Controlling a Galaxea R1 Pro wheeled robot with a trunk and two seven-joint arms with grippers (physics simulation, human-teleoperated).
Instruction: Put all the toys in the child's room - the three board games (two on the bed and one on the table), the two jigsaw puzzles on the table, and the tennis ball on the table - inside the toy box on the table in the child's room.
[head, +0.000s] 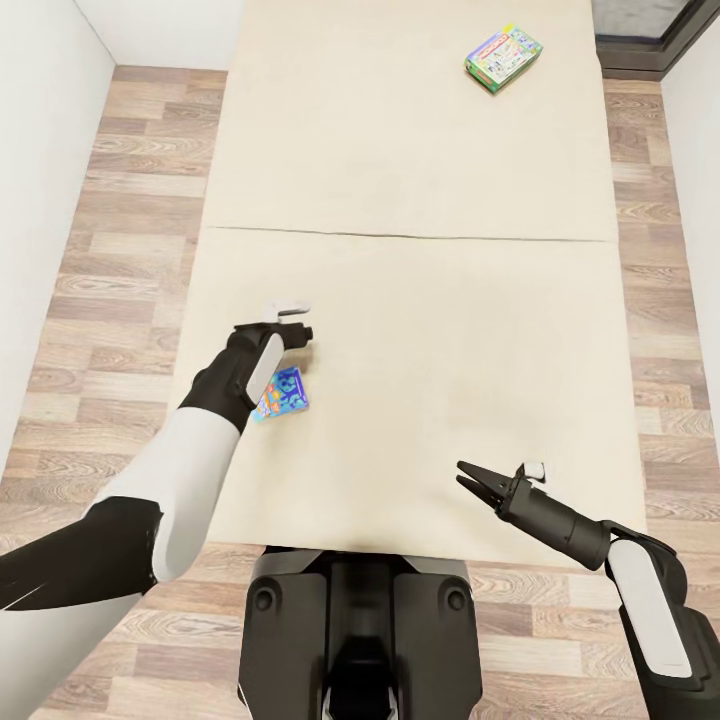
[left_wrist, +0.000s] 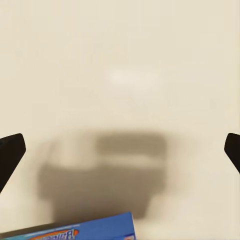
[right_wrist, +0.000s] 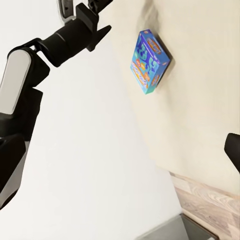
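A blue board game (head: 284, 392) lies flat on the cream bed (head: 420, 330) near its front left, partly under my left forearm. My left gripper (head: 288, 334) hangs above the mattress just beyond that box. Its fingers stand wide apart and open in the left wrist view, with the box's edge (left_wrist: 85, 231) near them. A white-green board game (head: 503, 57) lies at the bed's far right. My right gripper (head: 464, 475) hovers open over the bed's front right, holding nothing. The right wrist view takes in the blue box (right_wrist: 150, 62) and the left arm (right_wrist: 60, 40).
Wood-plank floor (head: 130, 220) runs along both sides of the bed, bounded by white walls (head: 40, 200). A dark window frame (head: 640, 30) sits at the far right corner. My base (head: 360, 630) stands at the bed's near end.
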